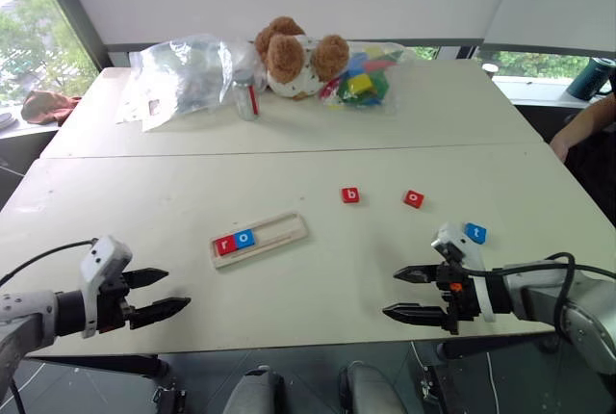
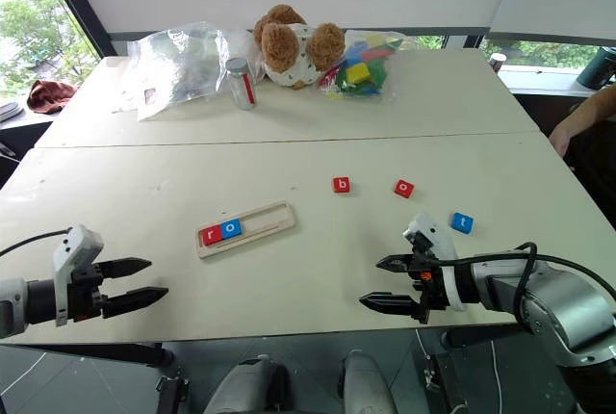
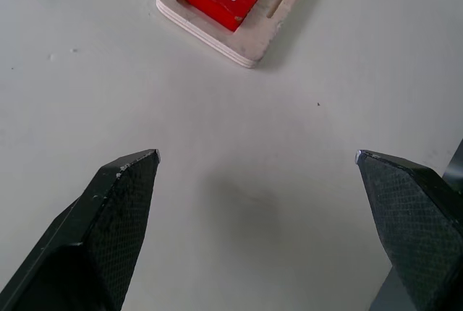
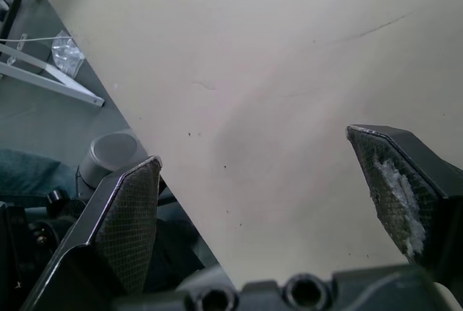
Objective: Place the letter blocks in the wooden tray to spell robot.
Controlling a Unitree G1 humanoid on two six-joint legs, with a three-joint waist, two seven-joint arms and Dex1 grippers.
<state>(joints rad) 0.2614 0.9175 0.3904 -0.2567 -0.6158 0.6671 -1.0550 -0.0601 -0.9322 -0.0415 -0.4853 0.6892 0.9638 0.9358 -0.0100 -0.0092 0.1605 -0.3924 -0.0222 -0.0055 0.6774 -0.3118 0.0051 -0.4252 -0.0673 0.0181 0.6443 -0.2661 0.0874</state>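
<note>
Tray point(image 1: 279, 234) holds tiles r point(image 1: 224, 245), o point(image 1: 244, 238)

Soft daylight comes from the windows point(image 1: 29, 38) at the upper corners; the table point(image 1: 318, 270) is evenly bright, shadows faint, frames sharp.

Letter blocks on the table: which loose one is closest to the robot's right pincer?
The small flat blue square "t" block, lying just beyond the right pincer. The red "b" block and red "o" block lie farther up the table.
</note>
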